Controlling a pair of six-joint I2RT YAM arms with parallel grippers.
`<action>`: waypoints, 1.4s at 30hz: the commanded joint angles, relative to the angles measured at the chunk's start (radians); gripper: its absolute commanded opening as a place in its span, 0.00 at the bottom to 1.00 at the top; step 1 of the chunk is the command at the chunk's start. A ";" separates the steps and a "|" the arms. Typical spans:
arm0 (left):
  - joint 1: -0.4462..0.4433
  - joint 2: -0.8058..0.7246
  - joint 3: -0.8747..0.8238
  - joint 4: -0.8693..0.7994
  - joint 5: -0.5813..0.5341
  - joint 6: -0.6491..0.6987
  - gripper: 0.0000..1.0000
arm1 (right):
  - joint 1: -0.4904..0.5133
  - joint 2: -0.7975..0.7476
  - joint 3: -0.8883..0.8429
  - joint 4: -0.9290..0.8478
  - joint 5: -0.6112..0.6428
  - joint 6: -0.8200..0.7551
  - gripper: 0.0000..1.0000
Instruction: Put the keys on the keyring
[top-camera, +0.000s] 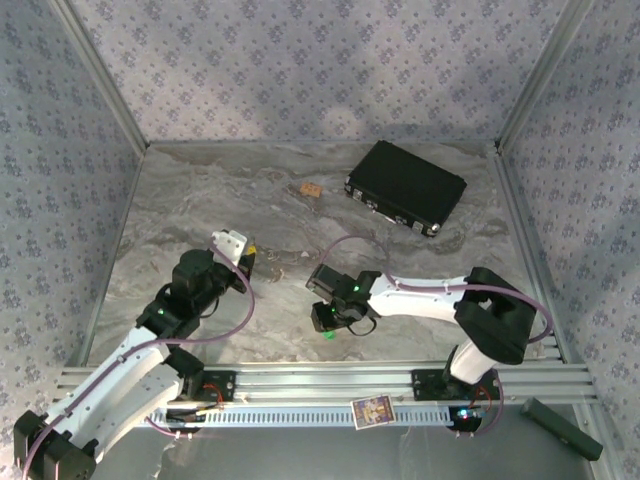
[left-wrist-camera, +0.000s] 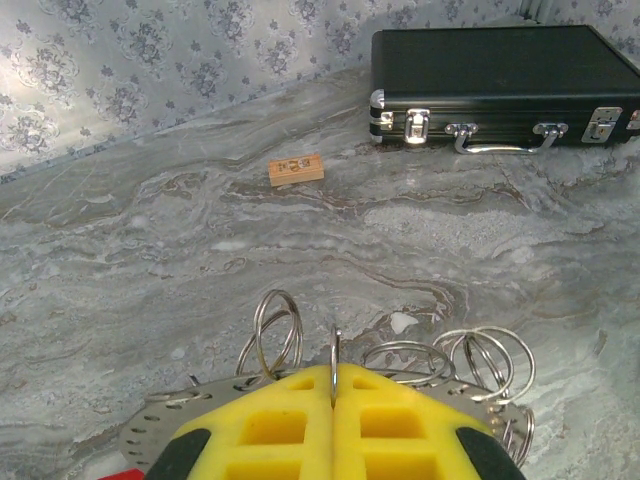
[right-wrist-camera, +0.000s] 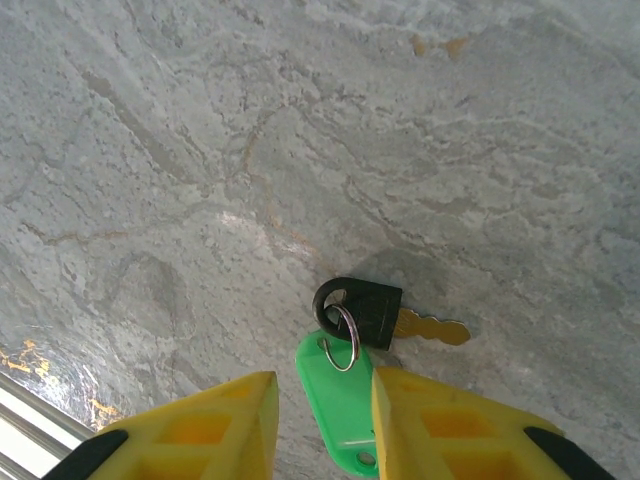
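Observation:
The keyring (left-wrist-camera: 150, 425) is a flat silvery perforated band carrying several wire split rings (left-wrist-camera: 480, 355), and it is held up above the marble table by my left gripper (left-wrist-camera: 335, 372). That gripper is shut on one thin wire ring (left-wrist-camera: 335, 345), which stands upright between its yellow fingers. A key (right-wrist-camera: 372, 313) with a black head and brass blade lies on the table, joined by a small split ring (right-wrist-camera: 343, 340) to a green plastic tag (right-wrist-camera: 340, 410). My right gripper (right-wrist-camera: 322, 378) is open, its fingers straddling the green tag. In the top view the left gripper (top-camera: 248, 262) and the right gripper (top-camera: 325, 325) sit mid-table.
A black case (top-camera: 405, 187) with metal latches lies at the back right. A small wooden block (top-camera: 311, 188) sits left of it. Patterned walls enclose the table on three sides. An aluminium rail (top-camera: 330, 380) runs along the near edge, close to the right gripper.

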 joint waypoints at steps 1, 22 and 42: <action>0.003 -0.016 0.018 0.058 0.016 -0.002 0.00 | -0.005 0.023 0.033 -0.027 -0.006 0.022 0.29; 0.003 -0.026 0.008 0.063 0.006 -0.002 0.00 | -0.014 0.076 0.066 -0.049 0.034 0.009 0.11; 0.003 -0.012 0.008 0.062 0.015 0.005 0.00 | -0.036 0.007 0.041 -0.147 0.057 -0.143 0.00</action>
